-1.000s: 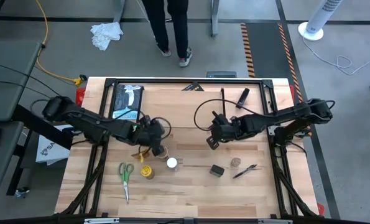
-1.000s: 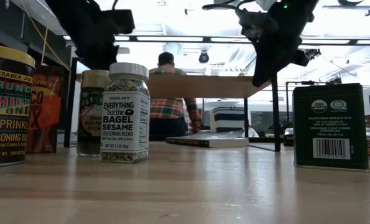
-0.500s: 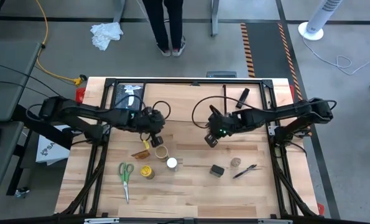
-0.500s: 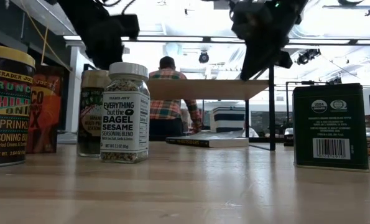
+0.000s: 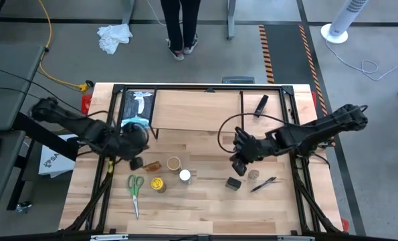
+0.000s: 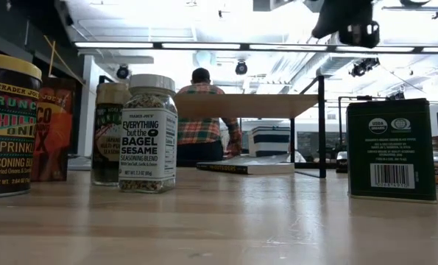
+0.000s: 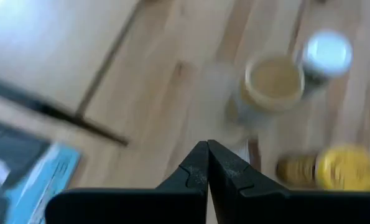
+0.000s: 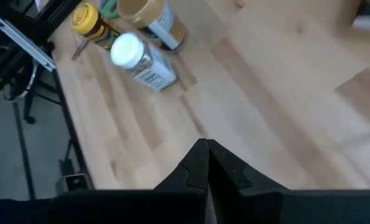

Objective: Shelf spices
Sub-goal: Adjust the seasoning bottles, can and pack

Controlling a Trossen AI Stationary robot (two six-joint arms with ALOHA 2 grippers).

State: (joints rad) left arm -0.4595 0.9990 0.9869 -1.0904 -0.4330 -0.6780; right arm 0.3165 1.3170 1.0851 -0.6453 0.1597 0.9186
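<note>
High view: we note the left gripper [image 5: 136,163] clenched on nothing just beside the orange-brown packet [image 5: 152,165], the right gripper [image 5: 238,163] likewise clenched empty above the small black tin [image 5: 233,183], the clear-topped shelf [image 5: 195,110] beyond both and bare of spices, so we judge shelving not begun. Low view: glass white-lidded jar [image 6: 149,134], boxy metal tin. Wrist views: pressed fingers [image 7: 200,168], round tan-lidded jar [image 7: 273,81] ahead; white lid ahead of the right.

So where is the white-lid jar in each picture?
High: white-lid jar, front middle of table.
Low: left of centre.
Left wrist: blurred, top right.
Right wrist: upper left.
Shared landmark: tan jar next to it.
</note>
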